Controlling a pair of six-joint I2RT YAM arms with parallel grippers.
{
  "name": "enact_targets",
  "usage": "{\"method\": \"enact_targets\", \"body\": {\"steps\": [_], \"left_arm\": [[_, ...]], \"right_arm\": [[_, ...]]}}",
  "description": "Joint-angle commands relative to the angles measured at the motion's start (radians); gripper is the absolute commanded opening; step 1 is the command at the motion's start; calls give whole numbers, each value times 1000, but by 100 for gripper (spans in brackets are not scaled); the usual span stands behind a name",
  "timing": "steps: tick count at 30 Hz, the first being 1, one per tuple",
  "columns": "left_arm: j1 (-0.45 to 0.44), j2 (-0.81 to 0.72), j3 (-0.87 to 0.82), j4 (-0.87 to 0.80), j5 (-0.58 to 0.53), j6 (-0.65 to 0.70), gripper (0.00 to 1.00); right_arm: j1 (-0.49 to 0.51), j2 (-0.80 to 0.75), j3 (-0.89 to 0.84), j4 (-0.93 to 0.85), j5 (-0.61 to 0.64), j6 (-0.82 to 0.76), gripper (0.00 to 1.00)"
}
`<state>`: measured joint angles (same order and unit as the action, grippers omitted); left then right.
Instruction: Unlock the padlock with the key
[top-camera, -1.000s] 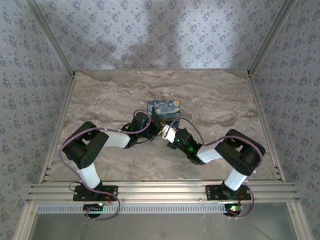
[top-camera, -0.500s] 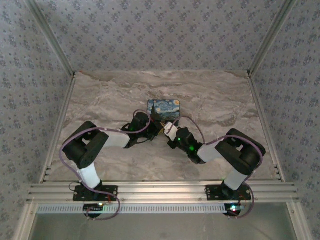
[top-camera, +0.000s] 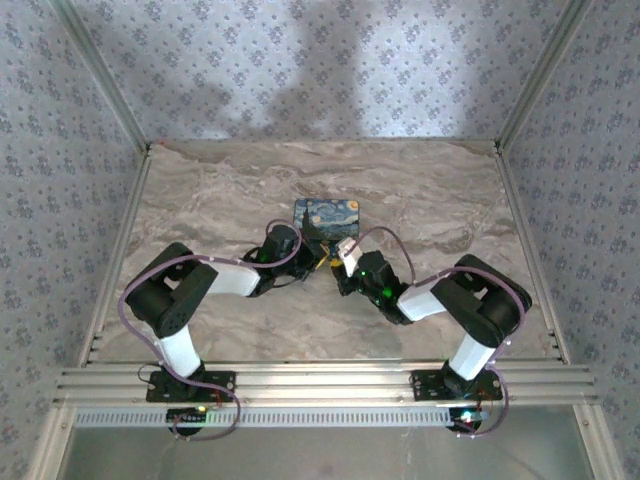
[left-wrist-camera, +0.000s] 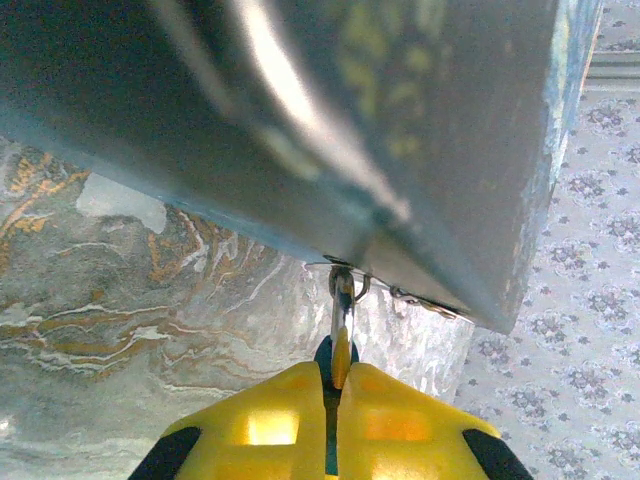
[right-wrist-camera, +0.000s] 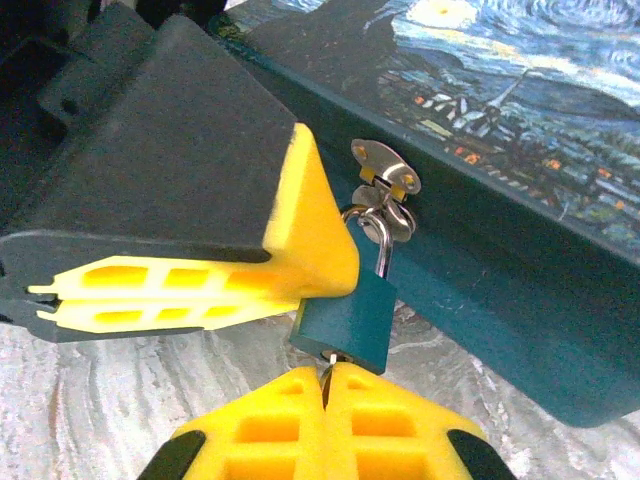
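Observation:
In the right wrist view the teal padlock (right-wrist-camera: 345, 318) hangs by its metal shackle (right-wrist-camera: 383, 245) from the hasp (right-wrist-camera: 386, 172) on the front of the starry-night box (right-wrist-camera: 520, 120). My right gripper (right-wrist-camera: 325, 378) is shut on the small silvery key (right-wrist-camera: 328, 362), whose tip sits at the keyhole in the padlock's underside. The left gripper's yellow fingers (right-wrist-camera: 300, 240) press on the padlock's upper left corner. In the left wrist view my left gripper (left-wrist-camera: 335, 368) is shut on the padlock (left-wrist-camera: 324, 354), seen edge-on, with the shackle (left-wrist-camera: 341, 295) rising to the box (left-wrist-camera: 330, 110).
The box (top-camera: 328, 217) stands mid-table on the marble top (top-camera: 220, 190), with both arms meeting at its front edge. Patterned walls and metal frame rails (top-camera: 320, 382) close the space on every side.
The right wrist has turned, with the gripper staying in place. The left arm has stayed where it was.

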<state>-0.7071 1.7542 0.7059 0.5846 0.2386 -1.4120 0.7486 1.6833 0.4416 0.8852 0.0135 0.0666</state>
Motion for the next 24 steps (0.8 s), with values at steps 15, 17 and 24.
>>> {"method": "enact_targets", "body": {"steps": [15, 17, 24], "left_arm": [[41, -151, -23, -187, -12, 119, 37], [57, -198, -20, -255, -33, 156, 44], [163, -314, 22, -448, -49, 287, 51]], "right_arm": [[-64, 47, -30, 50, -105, 219, 0], [-72, 41, -30, 51, -127, 255, 0], [-136, 36, -39, 73, -258, 471, 0]]}}
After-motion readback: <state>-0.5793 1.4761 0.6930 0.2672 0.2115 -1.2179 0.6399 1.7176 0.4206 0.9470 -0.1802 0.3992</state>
